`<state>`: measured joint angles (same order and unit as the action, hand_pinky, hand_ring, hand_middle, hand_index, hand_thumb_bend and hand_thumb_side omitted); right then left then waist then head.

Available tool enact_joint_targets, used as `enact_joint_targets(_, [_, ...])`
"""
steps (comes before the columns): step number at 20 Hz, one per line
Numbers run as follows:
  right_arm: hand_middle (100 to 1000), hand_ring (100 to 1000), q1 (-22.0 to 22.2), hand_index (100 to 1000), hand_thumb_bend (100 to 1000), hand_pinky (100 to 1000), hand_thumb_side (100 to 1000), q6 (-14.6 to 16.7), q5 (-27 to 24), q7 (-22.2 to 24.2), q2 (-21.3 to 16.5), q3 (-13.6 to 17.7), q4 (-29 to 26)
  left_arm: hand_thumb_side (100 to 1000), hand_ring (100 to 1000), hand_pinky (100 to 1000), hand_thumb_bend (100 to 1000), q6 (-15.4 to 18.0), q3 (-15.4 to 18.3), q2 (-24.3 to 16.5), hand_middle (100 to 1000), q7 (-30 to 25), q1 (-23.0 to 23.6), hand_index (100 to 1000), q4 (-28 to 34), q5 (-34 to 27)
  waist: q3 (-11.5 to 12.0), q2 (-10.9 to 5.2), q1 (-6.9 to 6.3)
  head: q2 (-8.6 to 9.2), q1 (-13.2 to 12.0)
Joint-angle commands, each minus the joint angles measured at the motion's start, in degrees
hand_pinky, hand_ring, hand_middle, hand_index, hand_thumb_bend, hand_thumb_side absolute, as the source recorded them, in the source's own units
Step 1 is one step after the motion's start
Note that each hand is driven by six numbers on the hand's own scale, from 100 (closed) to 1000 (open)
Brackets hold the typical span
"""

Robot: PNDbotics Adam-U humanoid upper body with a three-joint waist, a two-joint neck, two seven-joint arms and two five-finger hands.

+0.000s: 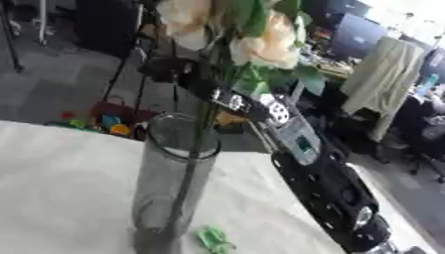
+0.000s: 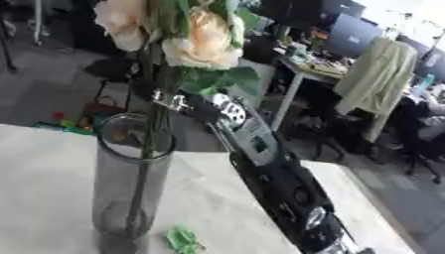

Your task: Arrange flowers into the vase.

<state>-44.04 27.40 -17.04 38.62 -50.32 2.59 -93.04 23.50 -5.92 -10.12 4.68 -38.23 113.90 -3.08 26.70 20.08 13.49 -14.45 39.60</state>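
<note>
Two blooms: pale peach artificial flowers (image 2: 198, 42) with green leaves stand high above the vase mouth, heads side by side, the left one partly cut off by the top edge.
Stems: thin dark green stems (image 1: 193, 163) run down from the blooms through the rim and inside the glass to near its base, leaning slightly.
Vase: tall smoky-grey cylindrical glass vase (image 1: 170, 198) stands upright on the table, near the lower middle of the view.
Table: pale cream cloth-covered table (image 1: 61, 188) lies askew across the lower part of the view.
Scrap: small green leaf-like piece (image 1: 214, 239) lies on the cloth just beside the vase foot, on its right.
Right arm: black and silver robot arm (image 1: 326, 191) comes in from the lower right and reaches up on the right of the vase towards the stems.
Right hand: robot's right hand (image 1: 228, 100) sits at the stems just above the rim; leaves and blur hide the fingers, so I cannot tell whether they pinch the stems or are spread.
</note>
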Motion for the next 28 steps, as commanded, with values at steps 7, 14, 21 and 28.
enact_joint_targets(7, [1000,1000,0.0,1000,100,1000,1000,18.7,5.7,13.4,-3.8,-1.7,-0.6,978,847,820,100,-0.4,-0.3,-0.7,843,-0.2,-0.1,904,0.7,-0.4,-0.7,-1.93,-0.54,-0.07,0.6])
enact_joint_targets(14, [1000,1000,0.4,1000,128,1000,1000,21.5,10.1,13.4,-4.7,-3.3,0.2,981,847,820,100,-0.7,-0.5,-0.6,843,-0.3,0.1,904,0.7,-0.8,-0.9,-2.48,-0.54,-0.05,1.0])
enact_joint_targets(21, [1000,1000,0.9,1000,194,1000,1000,22.8,12.8,13.4,-5.1,-3.6,1.1,983,847,820,100,-0.8,-0.5,-0.7,843,-0.4,0.3,904,0.7,-1.0,-1.1,-2.78,-0.54,0.04,1.4])
enact_joint_targets(28, [1000,1000,1.3,1000,208,1000,1000,22.9,13.9,13.4,-5.0,-2.4,1.3,982,848,820,100,-0.9,-0.5,-0.8,844,-0.5,0.4,904,0.7,-1.1,-1.4,-2.90,-0.54,0.23,1.5])
